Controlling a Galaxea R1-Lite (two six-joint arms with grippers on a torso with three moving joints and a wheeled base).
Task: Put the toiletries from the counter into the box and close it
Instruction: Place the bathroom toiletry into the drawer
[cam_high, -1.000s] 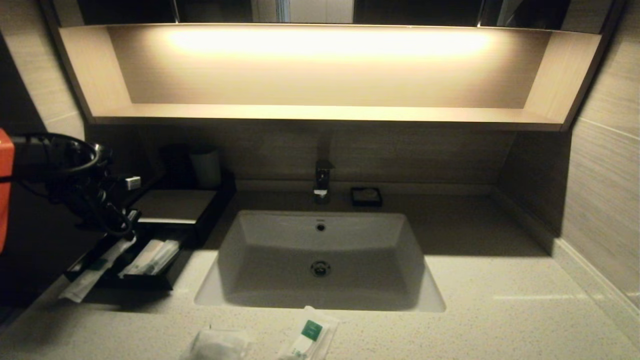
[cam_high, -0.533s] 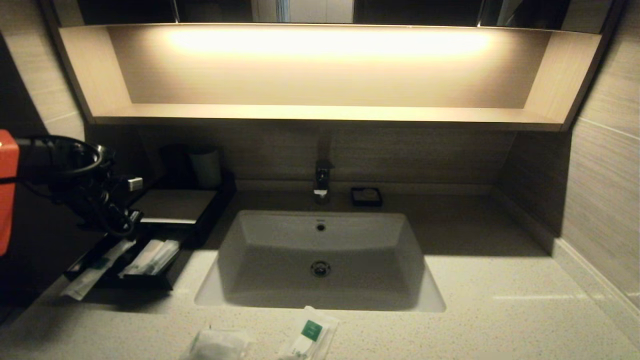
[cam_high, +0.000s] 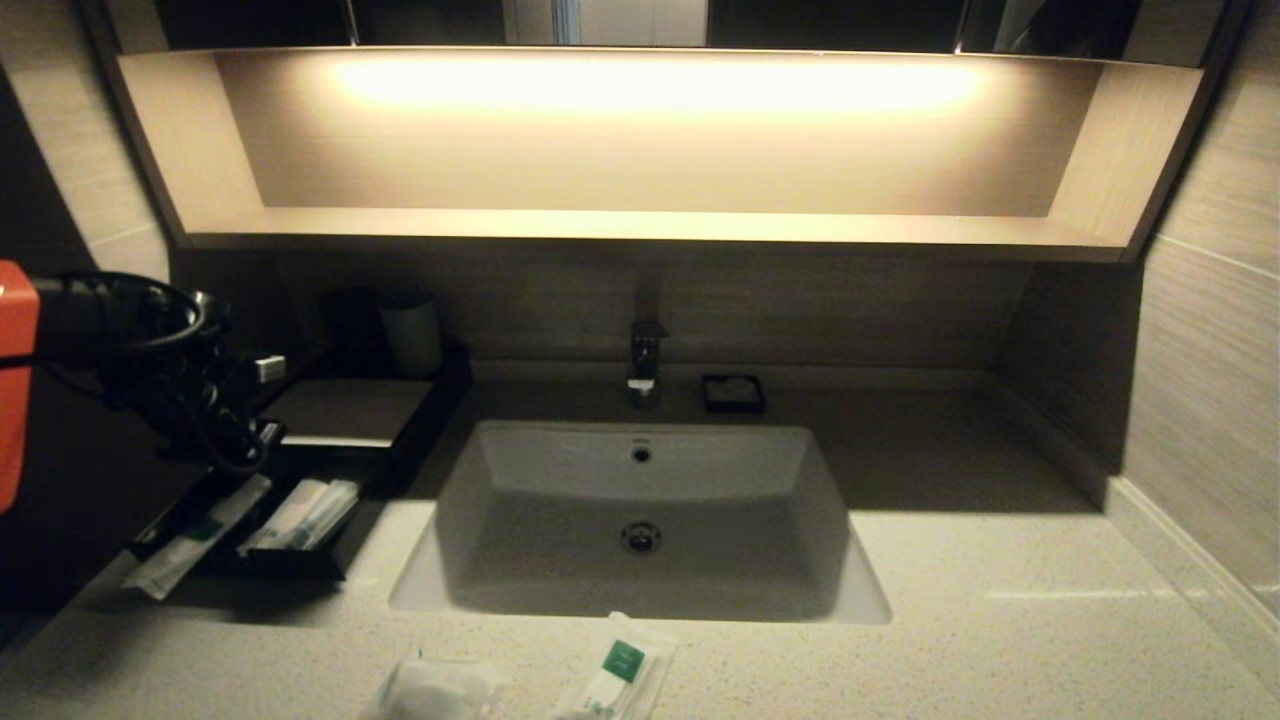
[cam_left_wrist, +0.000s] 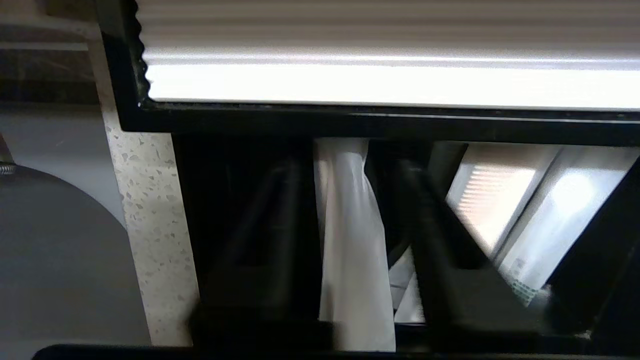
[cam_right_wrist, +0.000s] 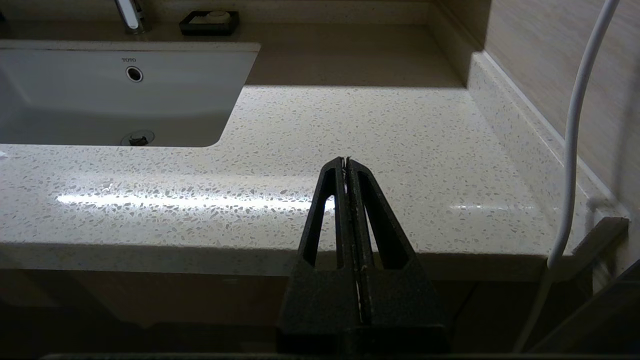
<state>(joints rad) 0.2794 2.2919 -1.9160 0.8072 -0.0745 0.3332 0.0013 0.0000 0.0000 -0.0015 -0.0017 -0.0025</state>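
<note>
The black box (cam_high: 290, 568) stands on the counter left of the sink, its grey lid (cam_high: 350, 410) over the rear half. My left gripper (cam_high: 245, 455) hovers over the open front part, fingers apart. In the left wrist view a long white packet (cam_left_wrist: 350, 240) lies between the open fingers (cam_left_wrist: 280, 225) of the left gripper (cam_left_wrist: 350, 167). In the head view this packet (cam_high: 190, 540) hangs over the box's front left edge. More white packets (cam_high: 305, 512) lie inside. A green-labelled packet (cam_high: 620, 675) and a clear bag (cam_high: 435, 690) lie on the counter's front edge. My right gripper (cam_right_wrist: 346, 162) is shut and empty.
The white sink (cam_high: 640, 500) fills the middle, with a tap (cam_high: 645, 360) and a soap dish (cam_high: 733, 392) behind it. A cup (cam_high: 412, 332) stands behind the box. The right gripper sits at the counter's front right edge, by a white cable (cam_right_wrist: 575, 130).
My left arm has shifted slightly down above the box. The packets and the right arm have not moved.
</note>
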